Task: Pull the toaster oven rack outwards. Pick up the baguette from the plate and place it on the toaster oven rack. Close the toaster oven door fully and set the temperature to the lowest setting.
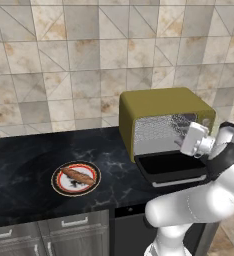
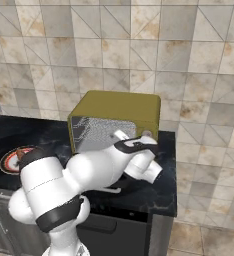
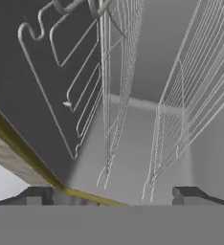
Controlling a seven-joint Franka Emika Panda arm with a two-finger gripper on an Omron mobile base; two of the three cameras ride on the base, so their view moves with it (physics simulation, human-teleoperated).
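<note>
Left base view: one baguette point(image 1: 78, 175), one plate point(image 1: 59, 187).

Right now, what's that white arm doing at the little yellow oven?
The robot arm has its hand at the mouth of the toaster oven, fingers spread wide and holding nothing. The toaster oven door hangs open, and the hand view looks straight in at the toaster oven rack, which it looks set to pull out. The baguette lies on the plate further left along the dark counter.
</note>
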